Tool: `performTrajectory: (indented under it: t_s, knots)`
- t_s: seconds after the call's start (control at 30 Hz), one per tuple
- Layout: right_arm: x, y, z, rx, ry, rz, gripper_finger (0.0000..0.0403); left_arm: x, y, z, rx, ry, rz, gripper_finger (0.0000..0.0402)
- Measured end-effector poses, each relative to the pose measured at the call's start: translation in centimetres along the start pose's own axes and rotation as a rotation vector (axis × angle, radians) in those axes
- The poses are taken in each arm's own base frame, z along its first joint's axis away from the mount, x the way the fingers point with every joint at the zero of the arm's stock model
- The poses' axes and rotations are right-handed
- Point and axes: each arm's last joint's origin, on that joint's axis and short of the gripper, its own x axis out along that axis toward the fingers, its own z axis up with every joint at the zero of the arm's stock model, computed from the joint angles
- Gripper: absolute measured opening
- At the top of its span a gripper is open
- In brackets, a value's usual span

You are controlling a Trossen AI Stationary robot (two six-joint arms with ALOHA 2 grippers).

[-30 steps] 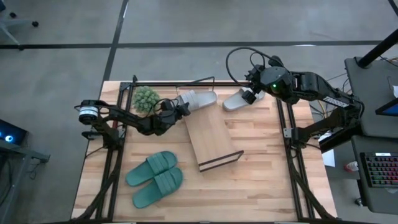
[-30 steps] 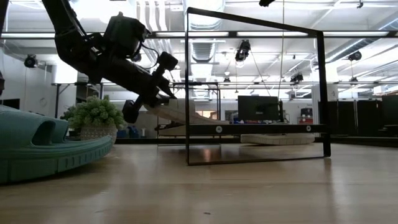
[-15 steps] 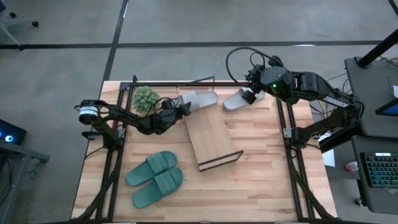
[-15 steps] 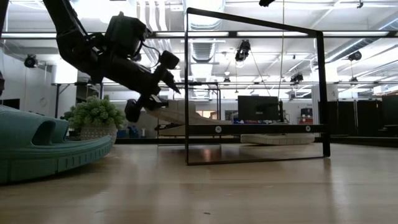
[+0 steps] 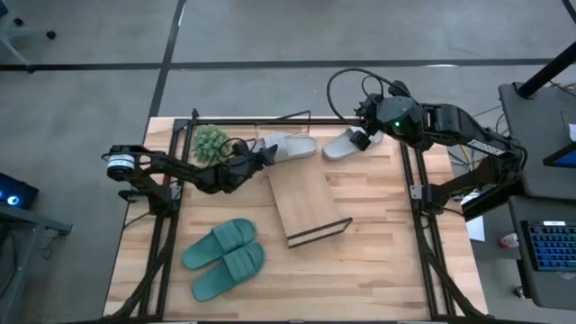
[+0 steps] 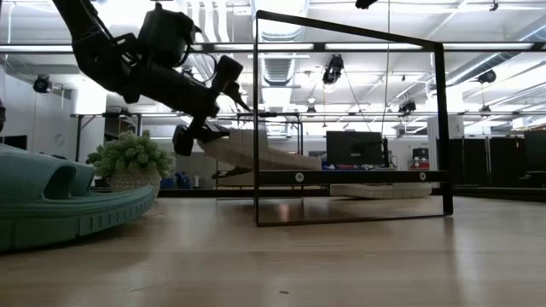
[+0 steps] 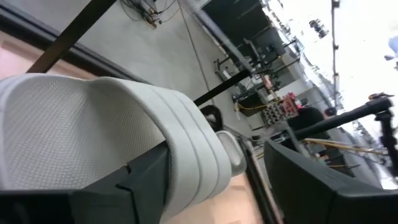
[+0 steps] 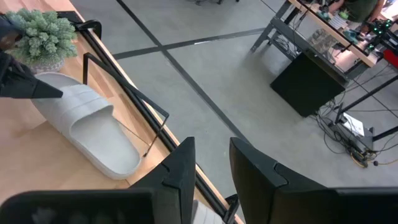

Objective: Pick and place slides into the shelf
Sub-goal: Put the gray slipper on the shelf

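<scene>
My left gripper [image 5: 258,159] is open around one light grey slide [image 5: 290,146], raised just past the far end of the shelf board [image 5: 306,202]. The shelf's thin black wire frame [image 6: 350,119] stands around the board. The other grey slide [image 5: 342,145] lies flat on the table at the far right. My right gripper [image 5: 364,135] hovers over that slide's right end, open with a narrow gap and empty. The two teal slides [image 5: 225,258] lie side by side on the table near the front left. My left gripper is open around the grey slide at its strap end [image 7: 186,155], the end nearest the arm. The strap sits between the two fingers [image 7: 137,186]. The fingers come nearly level from the table's left. The slide [image 6: 256,152] is lifted and tilted, its free end [image 6: 307,162] lower and toward the shelf.
A small fuzzy green plant [image 5: 211,141] stands at the far left, close behind my left gripper. Black rails [image 5: 166,234] run along the table's left and right sides. Bare tabletop [image 5: 387,252] lies to the right of the shelf board.
My left gripper has risen and gone a little toward the table's right edge, and has opened around the grey slide. The slide has come up with it, and its free end reaches farther toward the shelf.
</scene>
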Motion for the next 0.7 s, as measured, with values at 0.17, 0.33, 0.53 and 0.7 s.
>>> performTrajectory:
  t_s: [0.17, 0.33, 0.53, 0.7]
  knots:
    - [0.00, -0.01, 0.00, 0.000, 0.000, 0.000, 0.0091, -0.38, -0.89, 0.79, 0.042, -0.016, -0.027, 0.0240]
    - [0.00, 0.00, 0.00, 0.000, 0.000, 0.000, 0.0091, -0.53, -0.89, 1.01, 0.077, -0.041, -0.003, 0.0240]
    - [0.00, 0.00, 0.00, 0.000, 0.000, 0.000, 0.0091, -0.14, -0.59, 0.59, 0.037, -0.059, 0.017, 0.0240]
    - [0.00, 0.00, 0.00, 0.001, 0.000, 0.000, 0.0091, 0.06, -0.35, 0.36, -0.019, -0.077, 0.034, 0.0240]
